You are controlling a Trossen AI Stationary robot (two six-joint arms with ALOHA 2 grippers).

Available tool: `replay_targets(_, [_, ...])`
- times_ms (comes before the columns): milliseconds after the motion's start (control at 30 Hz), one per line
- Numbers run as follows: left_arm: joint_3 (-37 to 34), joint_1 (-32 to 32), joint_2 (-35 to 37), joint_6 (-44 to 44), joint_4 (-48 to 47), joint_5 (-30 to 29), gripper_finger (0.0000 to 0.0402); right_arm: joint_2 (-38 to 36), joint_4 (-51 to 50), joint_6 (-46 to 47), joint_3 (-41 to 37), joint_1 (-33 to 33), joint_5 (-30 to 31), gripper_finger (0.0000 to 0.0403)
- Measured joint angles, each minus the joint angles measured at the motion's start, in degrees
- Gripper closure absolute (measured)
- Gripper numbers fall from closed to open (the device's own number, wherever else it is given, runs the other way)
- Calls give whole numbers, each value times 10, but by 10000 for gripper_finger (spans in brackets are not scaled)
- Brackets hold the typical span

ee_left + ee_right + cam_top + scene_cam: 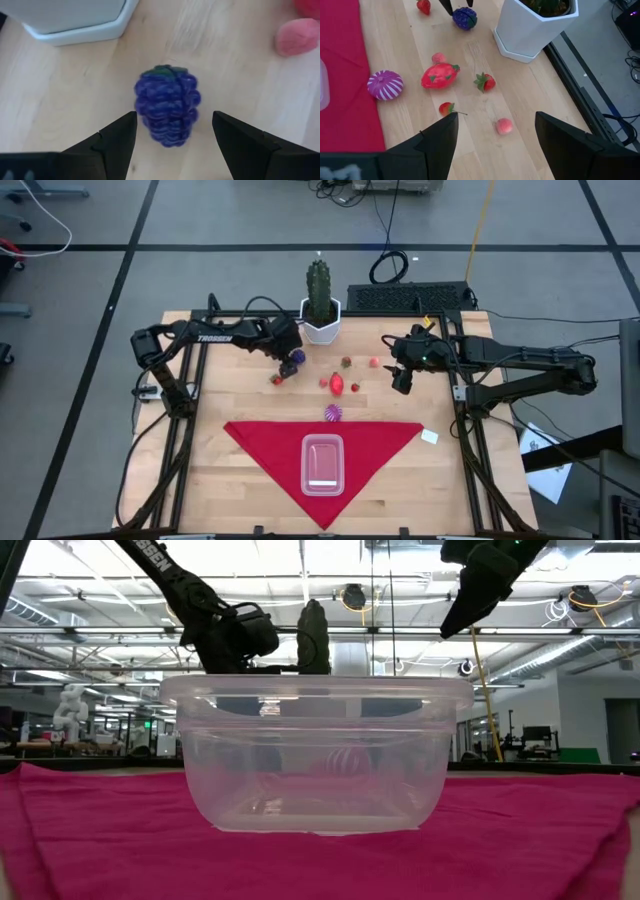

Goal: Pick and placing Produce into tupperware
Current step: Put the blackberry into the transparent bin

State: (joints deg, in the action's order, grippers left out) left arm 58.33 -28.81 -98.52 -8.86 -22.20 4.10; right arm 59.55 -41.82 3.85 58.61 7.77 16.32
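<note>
Left gripper point(174, 131) fingers spread, holding nothing, dark purple berry point(167, 105) lying between them on the worktop, presumably lined up for pickup; right gripper point(496, 134) fingers likewise apart and empty above scattered produce; tupperware point(322, 464) well apart.

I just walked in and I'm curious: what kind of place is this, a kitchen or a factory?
Most likely a robotics lab or workshop. Two robot arms are mounted at a wooden table on a bare concrete floor, cables trail behind it, and the room beyond has high open ceilings with exposed beams.
</note>
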Motion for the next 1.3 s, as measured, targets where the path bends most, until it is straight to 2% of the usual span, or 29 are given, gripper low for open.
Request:
replay_targets(467, [0,4,0,15,26,-40,135,0,0,0,0,0,0,149])
replay_targets(1300, [0,10,-12,26,29,-41,135,0,0,17,0,0,-1,149])
